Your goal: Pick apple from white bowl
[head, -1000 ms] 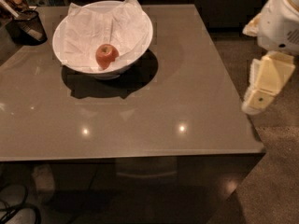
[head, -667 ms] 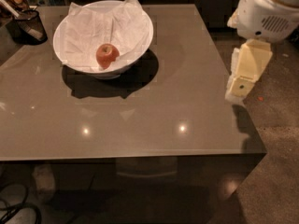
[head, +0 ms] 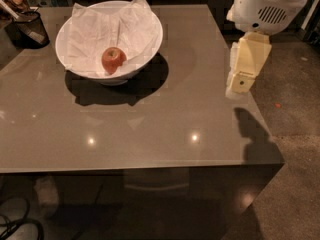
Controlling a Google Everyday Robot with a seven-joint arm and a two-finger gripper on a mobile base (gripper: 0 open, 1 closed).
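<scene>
A small red-orange apple [head: 113, 60] lies in the large white bowl [head: 145, 49], on the crumpled white paper lining it, toward the bowl's front. The bowl stands at the far left part of the glossy grey-brown table [head: 150, 124]. My gripper [head: 242, 79] hangs from the white arm at the upper right, over the table's right edge. It is well to the right of the bowl and apart from it, holding nothing.
A small black mesh cup [head: 27, 29] with utensils stands at the far left corner, beside the bowl. The table's right edge and front edge drop to a speckled floor [head: 295, 149]. Cables lie on the floor at the lower left.
The arm and gripper have moved left and farther in, from beyond the table's right edge to over that edge. The apple and bowl have not moved.
</scene>
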